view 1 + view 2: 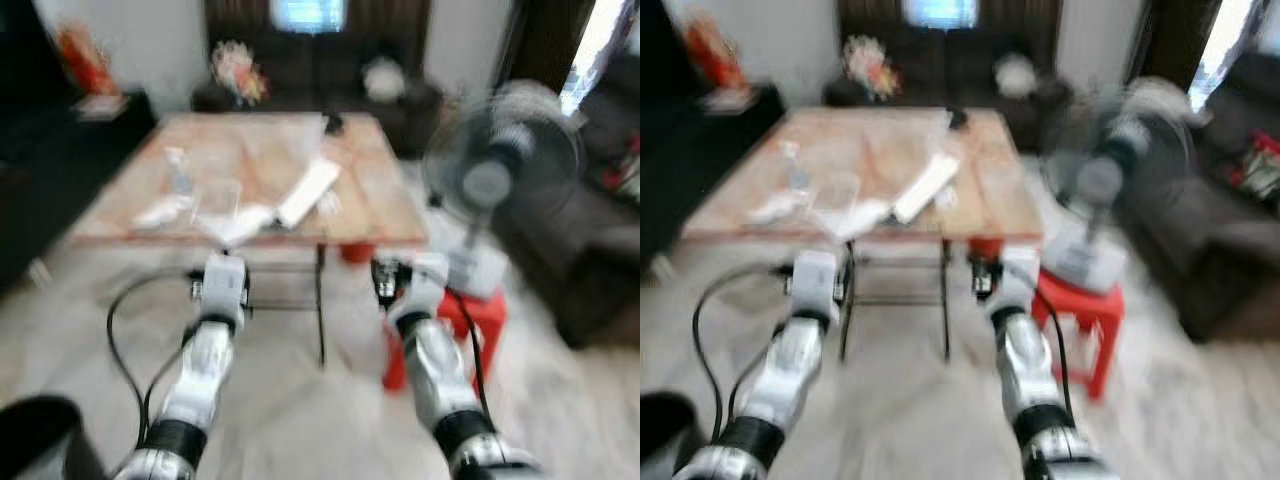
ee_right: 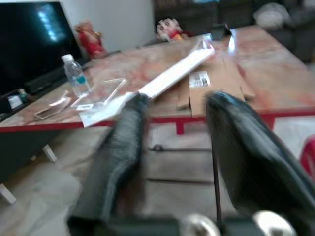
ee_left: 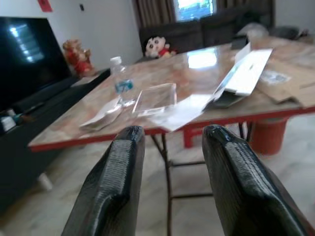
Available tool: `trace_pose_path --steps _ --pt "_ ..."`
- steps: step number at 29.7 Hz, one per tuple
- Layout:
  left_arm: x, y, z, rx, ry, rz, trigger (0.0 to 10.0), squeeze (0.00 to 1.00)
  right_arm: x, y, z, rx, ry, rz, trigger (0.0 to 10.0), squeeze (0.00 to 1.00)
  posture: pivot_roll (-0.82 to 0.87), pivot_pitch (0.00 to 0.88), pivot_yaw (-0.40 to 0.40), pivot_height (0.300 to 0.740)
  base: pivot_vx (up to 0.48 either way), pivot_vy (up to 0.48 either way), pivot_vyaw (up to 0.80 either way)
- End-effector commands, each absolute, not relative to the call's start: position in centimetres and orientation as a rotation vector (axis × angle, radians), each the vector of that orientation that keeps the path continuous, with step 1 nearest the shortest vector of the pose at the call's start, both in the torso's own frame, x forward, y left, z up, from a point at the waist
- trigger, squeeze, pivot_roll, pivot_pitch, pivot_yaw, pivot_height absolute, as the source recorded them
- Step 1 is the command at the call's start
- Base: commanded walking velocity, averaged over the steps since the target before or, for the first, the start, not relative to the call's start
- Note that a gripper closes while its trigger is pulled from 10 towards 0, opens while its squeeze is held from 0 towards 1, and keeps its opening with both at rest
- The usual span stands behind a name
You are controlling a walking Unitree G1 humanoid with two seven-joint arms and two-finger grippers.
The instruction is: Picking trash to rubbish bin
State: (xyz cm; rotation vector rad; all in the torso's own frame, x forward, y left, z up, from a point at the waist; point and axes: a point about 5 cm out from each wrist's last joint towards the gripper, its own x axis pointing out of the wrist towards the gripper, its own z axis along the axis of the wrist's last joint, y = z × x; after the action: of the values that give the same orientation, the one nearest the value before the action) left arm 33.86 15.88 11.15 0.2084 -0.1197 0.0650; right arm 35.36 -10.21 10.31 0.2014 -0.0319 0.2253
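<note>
Facing a low table [image 1: 360,215] across a pale floor, the robot holds both arms forward w/ nothing in either gripper. Head views are blurred, so the robot is prob. walking or turning. Left gripper [image 3: 170,142] has its fingers spread wide, empty, aimed at the table's near edge; right gripper [image 2: 172,110] is likewise wide apart and empty, pointing at the same edge. Trash lies on the table, well apart from both grippers: a water bottle [image 3: 122,83] upright near the left side, a clear plastic tray [image 3: 156,97] just beside it, white paper [image 3: 182,112] hanging over the near edge, a long white box [image 3: 246,73] lying flat further right, and flattened cardboard [image 2: 216,81]. A dark rounded shape [image 1: 35,440] at the bottom left corner may be the bin, but it's too blurred to tell. A fan [image 1: 500,170] on a red stool [image 1: 480,315] stands close on the right. Judgement: approach needs to end square to the table, clear of fan and stool, w/ the view settled before reaching. Paper at the edge looks nearest; bottle could tip if nudged.
</note>
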Motion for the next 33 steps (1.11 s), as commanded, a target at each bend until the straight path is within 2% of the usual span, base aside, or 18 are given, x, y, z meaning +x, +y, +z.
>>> trace_pose_path --steps 1,33 --pt "34.32 15.54 12.02 0.22 -0.142 0.056 10.0 0.0 35.54 -10.12 10.67 0.195 -0.038 0.233 10.0 0.0 -0.02 0.0 0.001 0.74 0.465 0.0 0.0" --pt "34.5 15.04 12.86 0.248 -0.171 0.034 10.0 0.0 35.47 -9.83 10.57 0.206 -0.026 0.248 10.0 0.0 -0.02 0.0 0.0 0.74 0.477 0.0 0.0"
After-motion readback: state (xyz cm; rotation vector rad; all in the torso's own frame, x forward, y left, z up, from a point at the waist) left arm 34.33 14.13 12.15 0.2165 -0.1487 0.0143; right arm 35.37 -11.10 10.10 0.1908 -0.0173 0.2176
